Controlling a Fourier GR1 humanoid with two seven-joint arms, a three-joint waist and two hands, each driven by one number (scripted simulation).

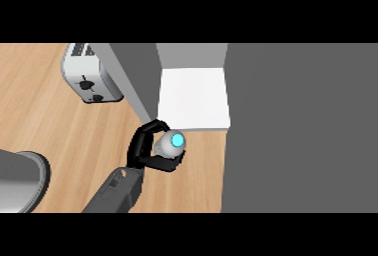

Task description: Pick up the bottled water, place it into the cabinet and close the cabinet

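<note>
While the bottle sits clamped in the fingers and thumb of the one hand in view, the step in hand reads as the carry toward the cabinet, with the placing not yet done. The forearm comes in from the lower edge, left of centre, so I cannot say for certain which hand it is (its place hints at the left one). Nearest in view, a grey rounded thing shows at the lower left, too cropped to name.

Seen from above, the bottle is a small pale oval with a bright blue cap facing up, black fingers wrapped round its left side and beneath it. It hangs over the wooden counter, just short of the white shelf's front edge.

Next, I judge, the bottle must go forward onto that shelf and past the open door standing just left of it. Farther off, a toaster stands at upper left.
</note>
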